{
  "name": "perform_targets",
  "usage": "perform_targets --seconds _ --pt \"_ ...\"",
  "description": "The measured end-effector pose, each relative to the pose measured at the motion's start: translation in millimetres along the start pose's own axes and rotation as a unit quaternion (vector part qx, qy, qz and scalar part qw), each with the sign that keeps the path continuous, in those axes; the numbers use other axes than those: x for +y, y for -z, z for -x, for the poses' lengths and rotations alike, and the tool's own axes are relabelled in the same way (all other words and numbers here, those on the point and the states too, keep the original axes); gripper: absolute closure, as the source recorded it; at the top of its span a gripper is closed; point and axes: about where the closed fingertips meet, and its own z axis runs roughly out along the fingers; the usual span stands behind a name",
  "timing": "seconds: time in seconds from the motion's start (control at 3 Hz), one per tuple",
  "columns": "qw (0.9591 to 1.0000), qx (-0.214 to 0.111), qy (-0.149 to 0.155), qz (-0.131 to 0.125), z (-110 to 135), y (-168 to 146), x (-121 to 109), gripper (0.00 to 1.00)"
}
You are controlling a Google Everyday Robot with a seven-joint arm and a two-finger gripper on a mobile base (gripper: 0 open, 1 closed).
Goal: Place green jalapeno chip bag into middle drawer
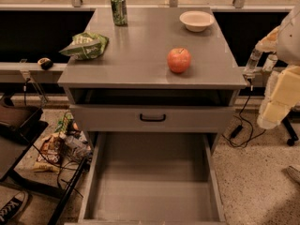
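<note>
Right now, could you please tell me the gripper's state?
Gripper: beside the right edge of the cabinet top; open or shut cannot be told. The green jalapeno chip bag lies on that top, unheld.

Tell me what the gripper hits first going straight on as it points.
The gripper, just right of the cabinet top, points down. Likely first: the floor beside it, near the black cable; depth is unclear.
</note>
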Motion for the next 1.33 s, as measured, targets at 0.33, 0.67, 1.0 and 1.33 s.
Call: perform_targets --seconds 0.33,0.67,1.0,1.33 --pt "1.0000 0.000 0.000 0.000 0.1 0.0 -0.1 0.00" --pt "0.9994 -0.032 0.001 -0.008 30.5 -13.3 -33.7 0.00" --pt "0.9940 -0.107 0.001 -0.021 106.0 -32.9 -96.7 0.00" --pt "0.9876 -0.153 0.018 -0.029 163.0 -41.6 -128.9 0.00"
